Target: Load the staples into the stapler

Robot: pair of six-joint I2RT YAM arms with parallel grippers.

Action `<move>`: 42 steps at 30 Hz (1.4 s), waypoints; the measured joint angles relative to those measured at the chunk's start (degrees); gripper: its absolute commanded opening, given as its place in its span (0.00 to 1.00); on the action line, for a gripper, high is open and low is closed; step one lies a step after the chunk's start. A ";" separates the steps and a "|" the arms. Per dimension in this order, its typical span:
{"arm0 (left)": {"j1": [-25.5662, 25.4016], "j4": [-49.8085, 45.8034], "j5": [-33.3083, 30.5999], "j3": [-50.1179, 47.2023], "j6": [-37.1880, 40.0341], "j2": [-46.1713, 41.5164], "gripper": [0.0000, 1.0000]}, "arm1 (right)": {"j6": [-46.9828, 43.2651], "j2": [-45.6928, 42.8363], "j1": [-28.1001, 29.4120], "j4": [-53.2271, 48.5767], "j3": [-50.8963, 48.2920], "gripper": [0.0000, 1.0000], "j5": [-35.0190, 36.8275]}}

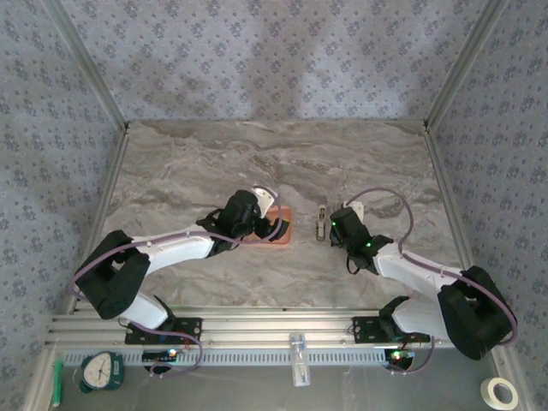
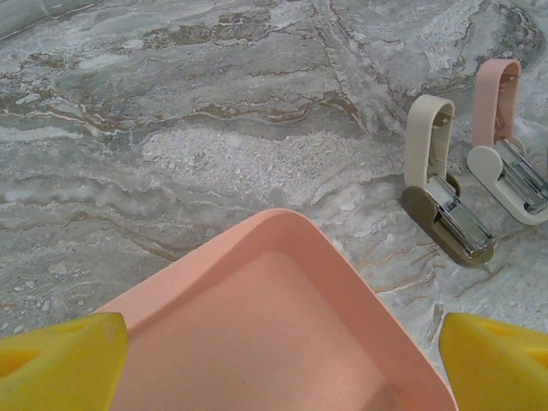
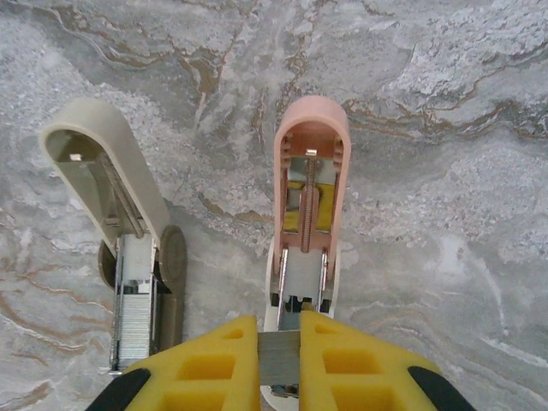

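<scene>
The right gripper [image 3: 278, 336] pinches a strip of the staples [image 3: 279, 364] just over the near end of the stapler [image 3: 306, 227], lying open on the worktop [image 3: 445, 171], so seating it in the channel [image 3: 301, 278] and closing up look left to do; the left gripper [image 2: 278, 372] hangs spread over the tray [image 2: 342, 282].

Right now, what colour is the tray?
The tray is salmon pink; the left wrist view shows it best.

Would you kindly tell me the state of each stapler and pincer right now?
Pink stapler: hinged open, channel exposed.
Beige stapler: hinged open, staples in channel.
Staple strip: gripped over pink stapler.
Right pincer: shut on staple strip.
Left pincer: open above salmon tray.
</scene>
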 measured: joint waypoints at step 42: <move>1.44 -0.04 1.09 0.00 0.07 0.17 0.94 | 0.42 0.59 -1.92 0.42 -0.07 0.16 -0.63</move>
